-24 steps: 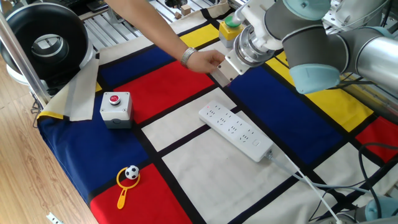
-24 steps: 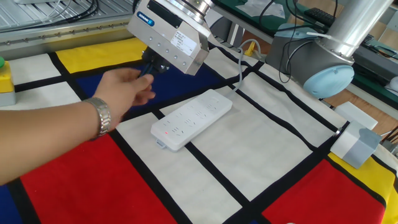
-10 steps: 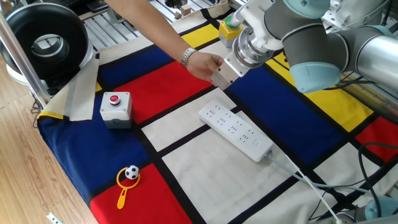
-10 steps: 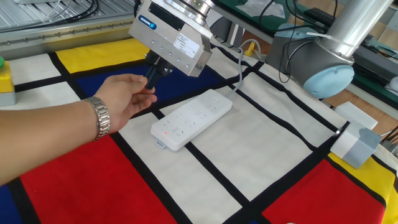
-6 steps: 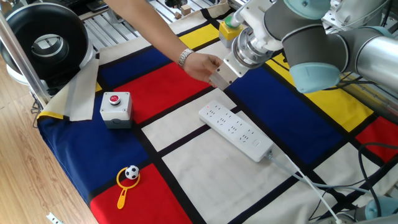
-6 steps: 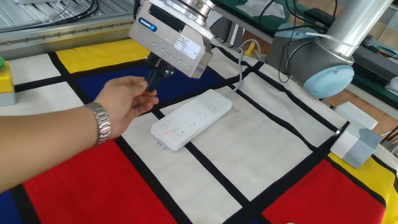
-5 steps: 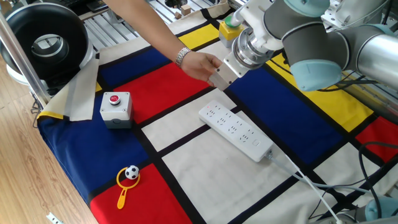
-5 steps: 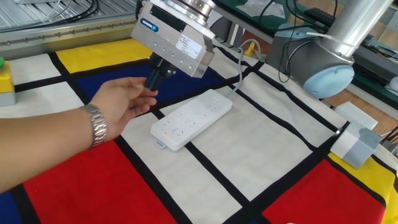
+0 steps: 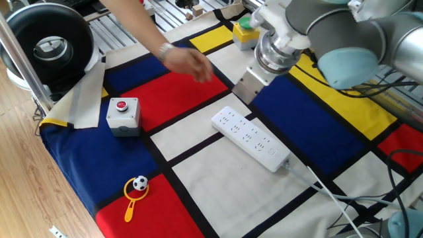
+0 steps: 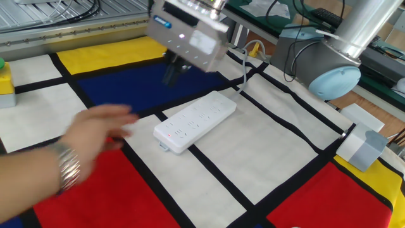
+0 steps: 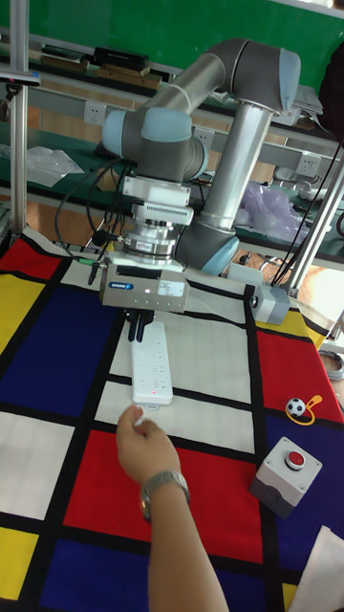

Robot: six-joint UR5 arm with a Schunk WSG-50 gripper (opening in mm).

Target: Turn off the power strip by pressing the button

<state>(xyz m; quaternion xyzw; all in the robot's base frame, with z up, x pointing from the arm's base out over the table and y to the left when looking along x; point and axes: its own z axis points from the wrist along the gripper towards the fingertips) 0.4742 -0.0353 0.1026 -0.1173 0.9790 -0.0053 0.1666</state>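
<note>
The white power strip (image 9: pixel 251 139) lies flat on a white patch of the checked cloth, its cable leaving from the right end. A faint square outline near that cable end looks like the button (image 9: pixel 271 153). A small red light (image 10: pixel 169 135) glows near the other end. My gripper (image 10: pixel 171 80) hangs raised over the blue patch, close beside the strip and not touching it. Its dark fingers (image 11: pixel 137 328) point down, and no view shows a gap or contact between them. In one fixed view the gripper body hides the fingers.
A person's hand (image 10: pixel 95 130) with a wristwatch hovers over the cloth near the strip's free end. A grey box with a red button (image 9: pixel 123 112) stands to the left, a yellow box with a green button (image 9: pixel 243 32) at the back, and a yellow toy with a ball (image 9: pixel 136 188) in front.
The person's hand has let go of my gripper's fingers and pulled back from them. My gripper has shifted a little to the right, nearer the strip.
</note>
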